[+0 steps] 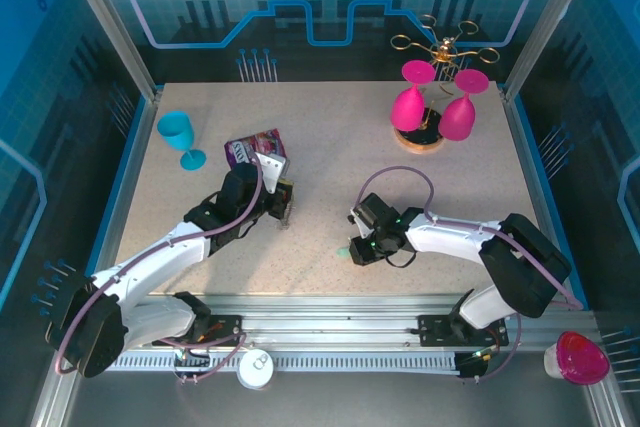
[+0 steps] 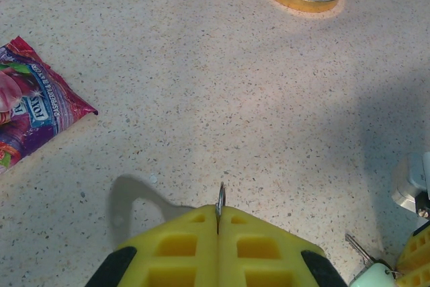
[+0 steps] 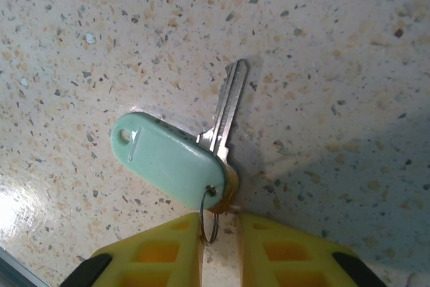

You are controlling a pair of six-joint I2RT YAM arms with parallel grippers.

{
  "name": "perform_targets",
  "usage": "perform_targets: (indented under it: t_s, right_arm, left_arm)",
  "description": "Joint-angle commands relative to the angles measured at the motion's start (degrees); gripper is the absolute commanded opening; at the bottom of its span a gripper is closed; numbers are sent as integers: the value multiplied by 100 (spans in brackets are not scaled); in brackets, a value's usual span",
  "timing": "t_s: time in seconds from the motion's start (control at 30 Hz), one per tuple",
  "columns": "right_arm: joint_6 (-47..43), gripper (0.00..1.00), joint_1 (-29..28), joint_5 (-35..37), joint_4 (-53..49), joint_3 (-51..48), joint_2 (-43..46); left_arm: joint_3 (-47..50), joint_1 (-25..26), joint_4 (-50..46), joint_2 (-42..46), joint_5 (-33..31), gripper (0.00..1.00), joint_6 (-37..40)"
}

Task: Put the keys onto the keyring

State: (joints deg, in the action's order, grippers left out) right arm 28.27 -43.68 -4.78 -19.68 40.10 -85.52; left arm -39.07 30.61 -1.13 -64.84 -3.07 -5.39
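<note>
Teal-tagged key (image 3: 228, 102) lies flat on the bench (image 3: 336, 31) - 0 keys on the keyring as you see it. Right gripper (image 3: 220, 240) jaws are slightly parted, with the tag's small wire loop (image 3: 209, 223) loose in the gap. Left gripper (image 2: 218, 216) jaws are clenched on the keyring (image 2: 220, 199), thin metal edge poking up, well apart from the key - all the threading is left for you.

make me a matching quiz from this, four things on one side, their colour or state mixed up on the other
1 goblet
2 packet
3 tag
4 left gripper

a mint green
b shut on a thin ring
c blue, upright
d purple, lying flat

Pairs: 1-c, 2-d, 3-a, 4-b
</note>
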Motion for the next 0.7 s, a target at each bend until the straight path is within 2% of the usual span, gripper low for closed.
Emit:
perform_targets:
  t_s: [0.0, 0.47, 0.67]
  right_arm:
    - [-32, 21, 62, -44, -115, 32, -61]
    - [-93, 21, 62, 10, -40, 210, -156]
    - [-137, 16, 69, 9, -57, 266, -198]
  left_arm:
    - [-135, 40, 182, 32, 132, 0, 142]
    - [-134, 41, 157, 19, 143, 0, 152]
    - [-125, 36, 119, 23, 159, 0, 159]
